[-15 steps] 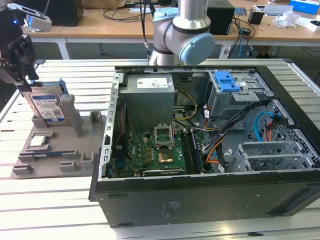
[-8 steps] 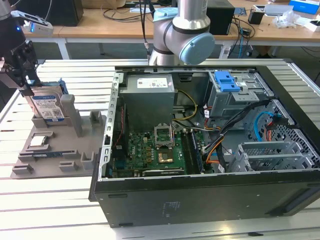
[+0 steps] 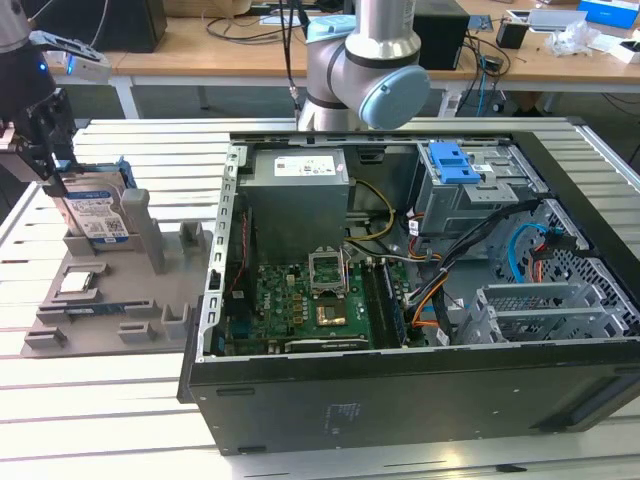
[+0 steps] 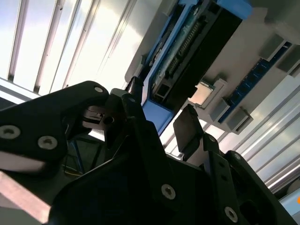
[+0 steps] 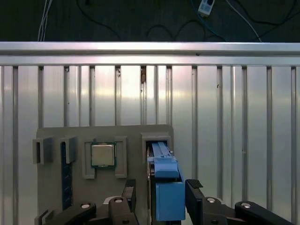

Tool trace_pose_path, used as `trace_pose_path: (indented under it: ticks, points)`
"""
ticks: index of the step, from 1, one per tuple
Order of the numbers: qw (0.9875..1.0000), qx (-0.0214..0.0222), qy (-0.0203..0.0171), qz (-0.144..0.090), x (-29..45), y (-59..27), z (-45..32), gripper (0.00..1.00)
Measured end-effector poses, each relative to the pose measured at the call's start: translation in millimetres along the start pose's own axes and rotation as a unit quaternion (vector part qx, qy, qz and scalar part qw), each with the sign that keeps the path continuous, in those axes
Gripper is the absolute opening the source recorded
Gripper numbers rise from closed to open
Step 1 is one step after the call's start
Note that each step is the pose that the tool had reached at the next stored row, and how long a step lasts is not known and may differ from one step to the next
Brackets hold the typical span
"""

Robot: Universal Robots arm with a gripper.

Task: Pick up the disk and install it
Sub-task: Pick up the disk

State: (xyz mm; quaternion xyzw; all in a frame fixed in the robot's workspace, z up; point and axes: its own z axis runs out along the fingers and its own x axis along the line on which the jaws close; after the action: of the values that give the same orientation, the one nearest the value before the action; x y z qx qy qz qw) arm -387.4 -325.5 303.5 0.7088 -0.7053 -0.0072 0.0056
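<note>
- One black metal claw, at the exterior view's left: spread, its fingers straddling the disk's upper edge, not yet clamped. Step judged: grasp stage of the pick-up.
- One disk, a flat rectangular silver hard drive with white-and-blue label and blue plastic rails: standing on edge in a slot of the grey moulded plastic holder on the slatted aluminium bench. Rails look smooth and hard; a grip likely calls for square, even closure.
- One open black steel computer case: green circuit board inside, grey sheet-metal drive cage toward the right, well apart from the disk.
</note>
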Motion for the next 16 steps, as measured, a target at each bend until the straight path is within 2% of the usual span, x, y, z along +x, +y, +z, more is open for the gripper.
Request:
trace_pose_path:
  ticks: [5,8,16]
  points:
    - [1.0000,0.0000,0.0001,-0.004,-0.5,-0.1,9.7,0.54]
    - [1.0000,-0.0001,-0.0031,-0.004,-2.3,-0.2,13.1,0.54]
    - [1.0000,-0.0001,-0.0031,-0.004,-2.9,-0.2,14.3,0.53]
